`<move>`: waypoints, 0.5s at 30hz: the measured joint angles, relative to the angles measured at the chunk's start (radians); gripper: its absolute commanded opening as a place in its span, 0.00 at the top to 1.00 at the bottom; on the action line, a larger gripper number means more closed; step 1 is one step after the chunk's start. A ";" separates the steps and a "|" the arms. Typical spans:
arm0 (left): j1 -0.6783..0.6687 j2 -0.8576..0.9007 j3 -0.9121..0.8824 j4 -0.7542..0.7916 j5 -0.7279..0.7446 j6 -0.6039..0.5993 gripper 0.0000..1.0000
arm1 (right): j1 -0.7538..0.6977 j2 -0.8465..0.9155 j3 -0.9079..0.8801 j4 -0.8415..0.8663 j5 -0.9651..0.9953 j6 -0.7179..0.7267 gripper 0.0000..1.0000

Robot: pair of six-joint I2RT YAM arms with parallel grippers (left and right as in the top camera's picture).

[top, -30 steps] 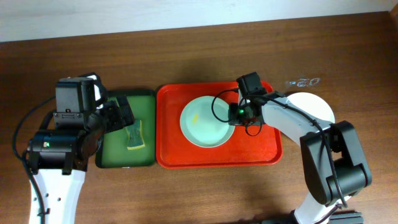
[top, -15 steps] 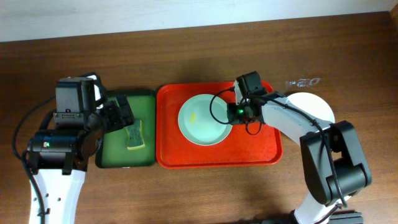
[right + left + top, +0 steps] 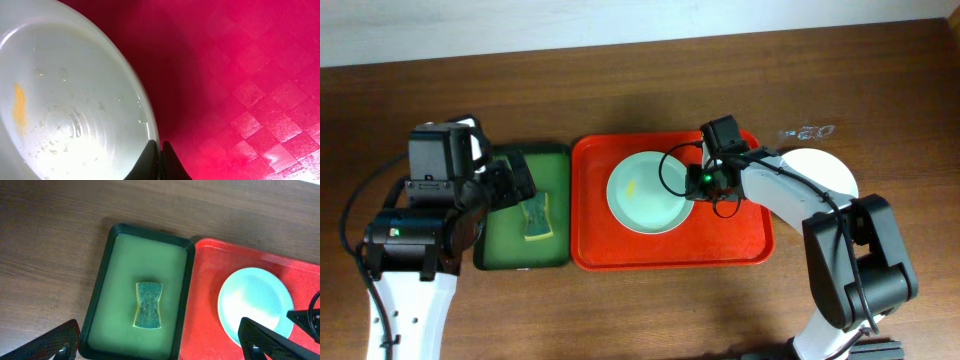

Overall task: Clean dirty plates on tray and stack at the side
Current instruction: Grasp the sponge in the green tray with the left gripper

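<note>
A pale mint-white plate [image 3: 645,192] with a small yellow smear lies on the red-orange tray [image 3: 752,240]. My right gripper [image 3: 698,183] is shut on the plate's right rim. In the right wrist view the fingertips [image 3: 160,150] pinch the rim of the wet plate [image 3: 60,100], which is tilted a little above the tray floor [image 3: 240,75]. A second plate [image 3: 828,170] lies on the table to the right of the tray, partly hidden by my right arm. My left gripper [image 3: 160,342] is open and empty above the dark green tray. The left wrist view also shows the plate [image 3: 255,300].
A dark green tray [image 3: 500,252] stands left of the red-orange tray and holds a green and yellow sponge [image 3: 537,218], which also shows in the left wrist view [image 3: 148,305]. The table's far edge runs along the top.
My right gripper has shifted the plate slightly to the left on the tray. The left arm has not moved.
</note>
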 measured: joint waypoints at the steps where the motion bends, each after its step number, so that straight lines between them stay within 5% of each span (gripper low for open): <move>1: 0.000 0.000 0.000 0.014 0.000 0.000 0.00 | 0.000 0.000 0.000 0.000 0.000 0.001 0.96; 3: 0.000 0.000 0.001 0.056 0.009 0.000 0.45 | 0.000 0.000 0.000 -0.003 -0.003 0.001 0.96; 4: 0.000 0.000 0.001 0.026 0.028 -0.001 0.54 | 0.000 0.000 0.000 -0.003 -0.005 0.001 0.96; 7: -0.006 0.028 -0.034 -0.034 0.050 -0.004 0.60 | 0.000 0.000 0.000 -0.004 -0.007 0.003 0.96; 12: -0.007 0.399 -0.074 -0.072 0.049 0.001 0.52 | 0.000 0.000 0.000 -0.007 -0.014 0.004 0.96; 15: -0.007 0.577 -0.077 -0.009 0.049 0.001 0.59 | 0.000 0.000 0.000 -0.008 -0.015 0.004 0.96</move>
